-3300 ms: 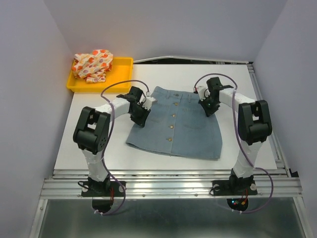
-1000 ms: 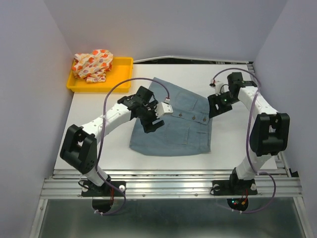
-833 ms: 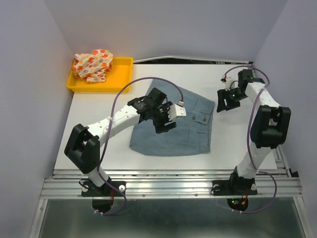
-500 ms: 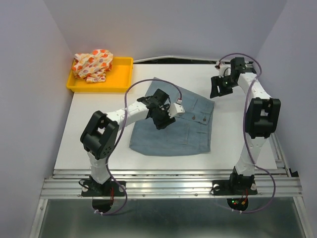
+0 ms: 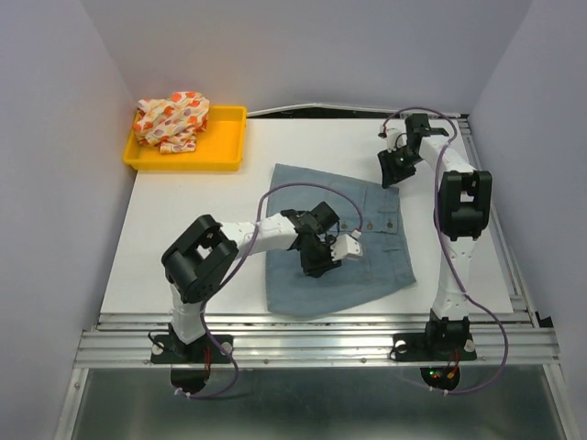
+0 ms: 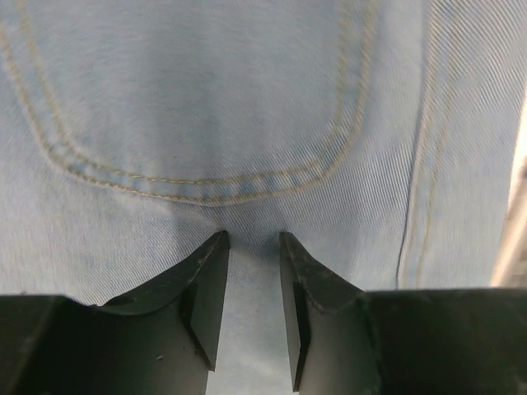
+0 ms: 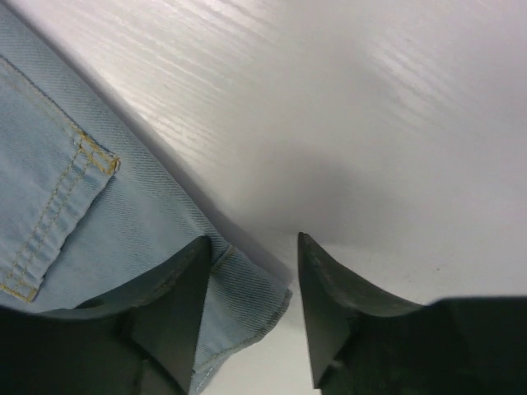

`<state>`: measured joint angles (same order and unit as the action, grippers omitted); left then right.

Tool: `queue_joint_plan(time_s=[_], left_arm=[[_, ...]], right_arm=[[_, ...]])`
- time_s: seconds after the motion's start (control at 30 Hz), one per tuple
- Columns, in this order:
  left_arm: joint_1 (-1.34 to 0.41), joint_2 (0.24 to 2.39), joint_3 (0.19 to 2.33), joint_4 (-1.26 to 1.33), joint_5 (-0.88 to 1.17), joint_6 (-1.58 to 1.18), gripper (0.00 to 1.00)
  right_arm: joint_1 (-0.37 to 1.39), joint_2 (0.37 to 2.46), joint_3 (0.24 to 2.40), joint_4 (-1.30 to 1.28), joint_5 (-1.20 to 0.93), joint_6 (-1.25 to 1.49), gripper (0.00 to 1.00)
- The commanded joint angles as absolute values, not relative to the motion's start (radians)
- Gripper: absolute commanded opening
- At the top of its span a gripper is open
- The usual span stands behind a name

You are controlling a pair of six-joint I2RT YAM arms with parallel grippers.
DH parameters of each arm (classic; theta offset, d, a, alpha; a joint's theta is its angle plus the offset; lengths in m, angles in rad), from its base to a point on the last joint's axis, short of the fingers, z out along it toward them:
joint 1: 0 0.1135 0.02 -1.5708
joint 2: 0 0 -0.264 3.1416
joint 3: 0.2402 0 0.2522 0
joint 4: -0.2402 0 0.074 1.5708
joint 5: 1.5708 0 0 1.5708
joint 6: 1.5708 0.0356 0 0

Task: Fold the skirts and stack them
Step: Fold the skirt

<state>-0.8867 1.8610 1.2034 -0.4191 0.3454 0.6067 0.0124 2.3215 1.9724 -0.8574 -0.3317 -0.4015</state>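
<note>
Left wrist only: pocket stitching [image 6: 206, 196] of denim skirt [image 6: 206, 99] under barely parted left claw [image 6: 253, 237]; right claw [image 7: 251, 239] half open

Denim skirt [image 5: 381, 261] spread flat; spotted skirt [image 5: 171, 121] crumpled in yellow tray [image 5: 223, 139].

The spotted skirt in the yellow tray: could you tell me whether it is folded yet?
Not folded: the spotted skirt lies bunched in a heap in the yellow tray.

Left wrist view: denim skirt [image 6: 247, 99] runs off every edge, its upper part blurred. From above, left hand [image 5: 319, 262] hides its middle; pinching or merely touching: undetermined. Spotted skirt [image 5: 171, 120], bunched at far-left corner of worktop [image 5: 183, 215]: waist and hem indistinguishable.
</note>
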Motion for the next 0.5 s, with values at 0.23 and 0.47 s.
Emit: queue_joint_plan(time_s=[0.23,0.47], left_arm=[[-0.818,1.770,1.336,-0.549,0.620,0.506,0.63],[-0.501,1.986,1.842,-0.727,0.560,0.667,0.74]], right_arm=[[0.081,2.321,1.962,-0.911,-0.348,-0.557,0.37],[0.081,2.286,2.020,-0.940,-0.347,-0.575,0.48]])
